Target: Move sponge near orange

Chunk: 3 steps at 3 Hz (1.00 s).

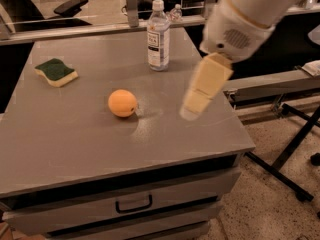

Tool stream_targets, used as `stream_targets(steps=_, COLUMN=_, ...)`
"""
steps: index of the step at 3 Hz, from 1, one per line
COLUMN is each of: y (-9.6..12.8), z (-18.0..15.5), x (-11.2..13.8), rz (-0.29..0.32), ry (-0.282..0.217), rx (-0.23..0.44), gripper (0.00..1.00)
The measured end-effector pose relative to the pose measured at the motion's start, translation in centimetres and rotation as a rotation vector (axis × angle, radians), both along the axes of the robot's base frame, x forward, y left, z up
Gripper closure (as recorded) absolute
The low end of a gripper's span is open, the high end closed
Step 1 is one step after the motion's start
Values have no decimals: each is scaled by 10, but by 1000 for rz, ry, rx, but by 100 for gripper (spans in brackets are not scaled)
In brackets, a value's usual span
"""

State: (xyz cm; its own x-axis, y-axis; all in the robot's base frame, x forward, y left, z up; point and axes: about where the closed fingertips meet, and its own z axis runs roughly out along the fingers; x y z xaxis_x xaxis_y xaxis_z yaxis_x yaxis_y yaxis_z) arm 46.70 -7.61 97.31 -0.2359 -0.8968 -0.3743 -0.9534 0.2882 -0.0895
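The sponge [56, 71], dark green on top with pale yellow foam below, lies at the far left of the grey table [75, 144]. The orange [122, 103] sits near the table's middle, well to the right of and nearer than the sponge. My gripper [190, 111] hangs from the white arm [240, 26] above the right part of the table. It points down and to the left, to the right of the orange and far from the sponge. It holds nothing that I can see.
A clear water bottle [158, 35] stands upright at the back of the table, behind the orange. The table front has a drawer with a dark handle [133, 204]. A black stand's legs [287, 156] spread on the floor at the right.
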Motion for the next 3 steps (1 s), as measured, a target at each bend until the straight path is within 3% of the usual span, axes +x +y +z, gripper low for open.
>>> stream_targets(steps=1, y=78, z=6, x=20, rz=-10, ry=-58, rx=133, gripper=0)
stream_targets(steps=2, y=78, z=6, x=20, rz=-10, ry=-58, rx=133, gripper=0)
stream_targets(steps=3, y=97, z=7, x=41, rz=-25, ry=-56, rx=151, gripper=0)
